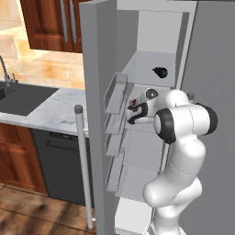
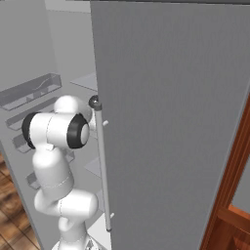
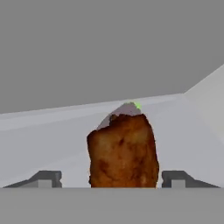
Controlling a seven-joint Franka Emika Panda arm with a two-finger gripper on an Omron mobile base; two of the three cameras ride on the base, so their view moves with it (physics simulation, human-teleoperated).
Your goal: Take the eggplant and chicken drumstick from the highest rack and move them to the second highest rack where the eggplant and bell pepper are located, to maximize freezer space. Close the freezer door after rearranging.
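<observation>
Drumstick (image 3: pixel 123 151) sits right between my 2 fingertips (image 3: pixel 46 178) in the hand view, brown and crusty, standing on the pale rack (image 3: pixel 52 140) with a clear gap to each tip. The gripper (image 3: pixel 111 179) is spread wide and pinches nothing; neither tip touches the meat. Just behind the drumstick's top I can make out a greyish rounded shape with a bit of green (image 3: pixel 131 106), too hidden for me to name with confidence.

From the left base view, the gripper (image 1: pixel 134 114) reaches into the open freezer (image 1: pixel 158 55) at the 2nd rack from the top, and I see a reddish-brown bit by the fingers there. On the highest rack (image 1: pixel 147 75) above, 1 dark eggplant (image 1: pixel 160 71) lies alone toward the front right, well apart from the gripper.

The freezer door (image 1: pixel 94 114) stands open to the left, with several clear bins (image 1: pixel 117 92) stacked down its inner face and a long grey handle (image 1: pixel 82 165) in front. Left of it runs a marble counter (image 1: pixel 50 110) with a dark sink (image 1: pixel 18 98), a faucet (image 1: pixel 4 69), a dishwasher (image 1: pixel 59 165) below and wooden cabinets (image 1: pixel 50 23) above. The floor (image 1: pixel 32 215) is wood. In the right base view a wide grey door panel (image 2: pixel 171 122) blocks most of the interior beside the arm.
</observation>
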